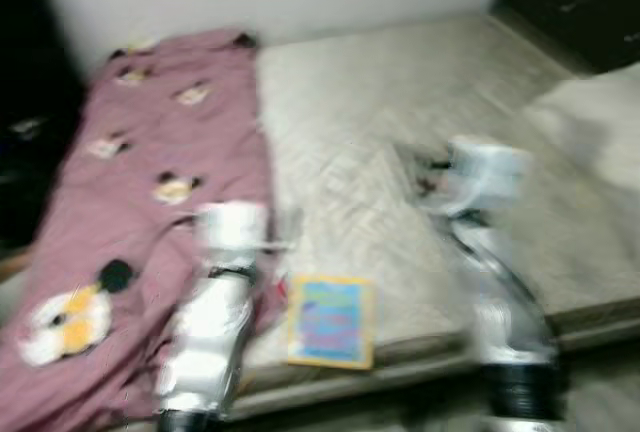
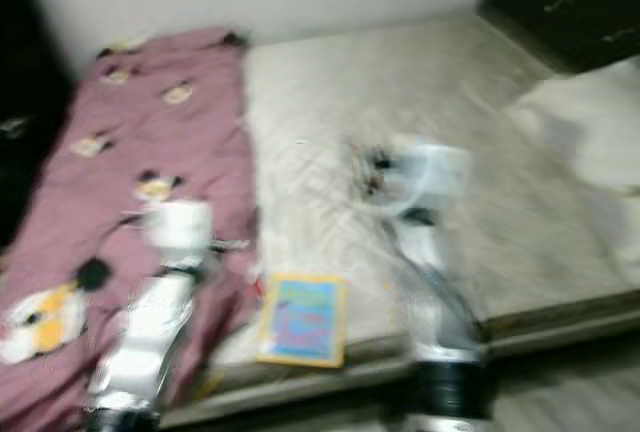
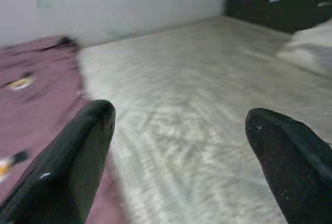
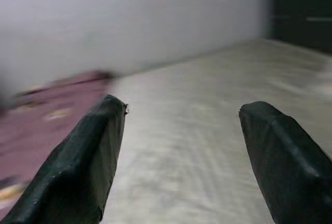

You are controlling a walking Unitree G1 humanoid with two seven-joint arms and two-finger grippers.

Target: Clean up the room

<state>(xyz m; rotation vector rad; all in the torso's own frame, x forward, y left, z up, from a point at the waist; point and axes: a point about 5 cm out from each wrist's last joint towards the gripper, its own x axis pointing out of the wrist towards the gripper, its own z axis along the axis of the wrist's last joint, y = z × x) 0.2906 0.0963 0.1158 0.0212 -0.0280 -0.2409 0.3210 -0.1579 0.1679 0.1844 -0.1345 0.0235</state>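
The head views are blurred, but the main things can be made out. In front of the robot stands a bed point(image 1: 400, 152) with a pale quilted mattress, and a mauve blanket point(image 1: 150, 172) printed with cartoon faces covers the left part of it, from the wall down to the near edge. A thin book point(image 1: 331, 321) with a yellow border and a blue cover lies flat on the mattress at the near edge, just beside the blanket's hem and between the two silver arms. A white pillow point(image 1: 600, 122) rests at the right side of the bed, well apart from the book. A pale wall runs behind the bed, and dark furniture point(image 1: 590, 2) stands at the far right corner. The left arm reaches forward over the blanket's edge; in the left wrist view the left tool point(image 3: 179, 125) has its two black fingers point(image 3: 72, 167) spread wide, with nothing between them, above the border of blanket and bare mattress. The right arm is raised over the middle of the mattress; in the right wrist view the right tool point(image 4: 181, 130) is also spread apart and empty, pointing across the mattress toward the wall.
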